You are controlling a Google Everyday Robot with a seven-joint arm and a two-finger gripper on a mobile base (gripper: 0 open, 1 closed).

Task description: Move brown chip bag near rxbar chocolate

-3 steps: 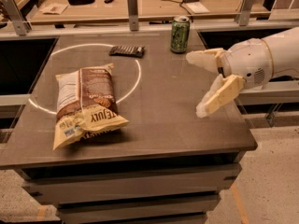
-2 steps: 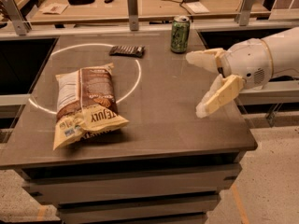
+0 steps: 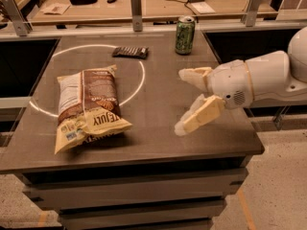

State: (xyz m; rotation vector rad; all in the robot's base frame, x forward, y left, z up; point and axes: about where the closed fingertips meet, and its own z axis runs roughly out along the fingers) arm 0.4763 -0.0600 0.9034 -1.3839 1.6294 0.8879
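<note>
The brown chip bag [image 3: 88, 108] lies flat on the left half of the dark table, brown and cream-yellow with a white label panel. The rxbar chocolate [image 3: 130, 52], a small dark flat bar, lies at the back of the table beyond the bag, apart from it. My gripper [image 3: 181, 101] is over the right side of the table, well to the right of the bag. Its two pale fingers [image 3: 201, 114] are spread wide apart and hold nothing.
A green can [image 3: 184, 35] stands upright at the back, right of the bar. A white ring is painted on the table [image 3: 158, 143] around the bag's far end. A wooden bench [image 3: 158, 6] with small items and cables runs behind the table.
My gripper has moved left, toward the table's middle and the bag. The bag, bar and can have not moved.
</note>
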